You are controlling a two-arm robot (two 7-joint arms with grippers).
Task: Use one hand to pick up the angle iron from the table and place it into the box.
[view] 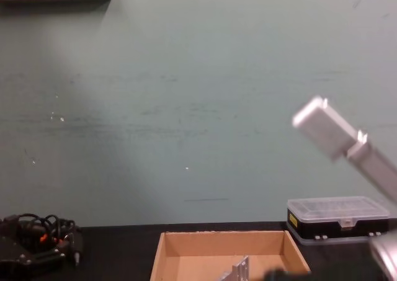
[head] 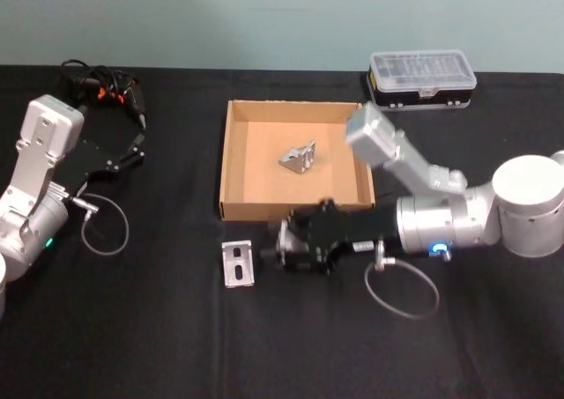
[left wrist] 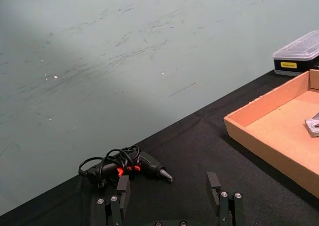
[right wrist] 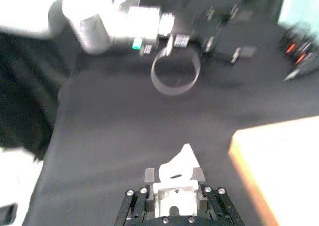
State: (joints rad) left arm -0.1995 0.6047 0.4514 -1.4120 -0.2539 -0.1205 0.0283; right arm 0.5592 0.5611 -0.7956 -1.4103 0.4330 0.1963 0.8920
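Since the angle iron [right wrist: 179, 161] looked like stiff, light steel with slick faces, a hold across one flat flange seemed soundest. The right gripper [right wrist: 173, 175] pinched it so, over the table [head: 159, 328] just before the box's [head: 251, 210] near wall. A second bracket [head: 238, 263] lay flat on the table nearby, and a third [head: 300, 157] sat in the box. The left gripper [left wrist: 168, 182] was parked far left, jaws spread. The yellow label [left wrist: 289, 65] on the black case [head: 421, 78] was unreadable.
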